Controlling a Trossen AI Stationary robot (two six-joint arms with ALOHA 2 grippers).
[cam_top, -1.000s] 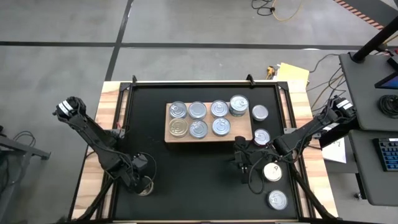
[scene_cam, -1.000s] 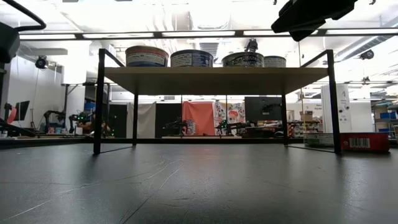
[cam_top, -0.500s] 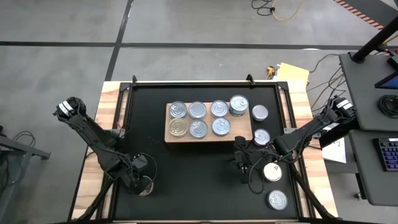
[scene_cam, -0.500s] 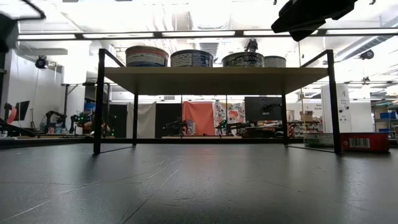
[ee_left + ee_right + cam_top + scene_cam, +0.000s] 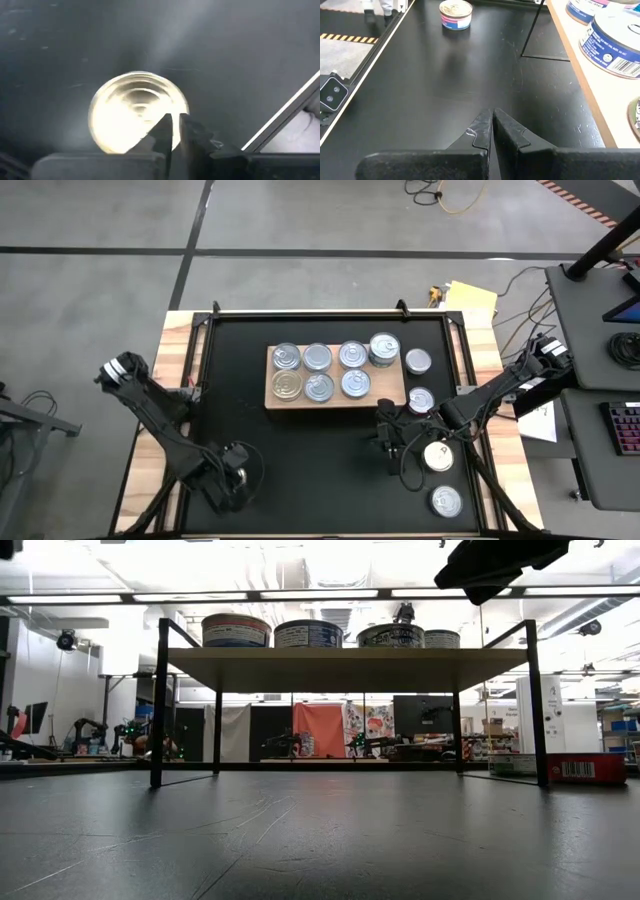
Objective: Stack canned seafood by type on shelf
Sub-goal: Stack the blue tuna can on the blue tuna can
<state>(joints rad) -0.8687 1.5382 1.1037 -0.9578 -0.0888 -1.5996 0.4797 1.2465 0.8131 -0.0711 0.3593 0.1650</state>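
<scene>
Left gripper point(image 5: 174, 131) at the near-left corner of the matte black bench mat point(image 5: 320, 470), jaws pinched together, holding nothing, above a short round tin with a shiny gold lid point(image 5: 137, 111). Right gripper point(image 5: 492, 127) mid-mat, jaws likewise closed and empty. Flat light-wood shelf board point(image 5: 390, 392) carries seven round, mostly silver-lidded tins point(image 5: 317, 358); four more tins point(image 5: 418, 361) sit to its right.

No text or label can be read.
</scene>
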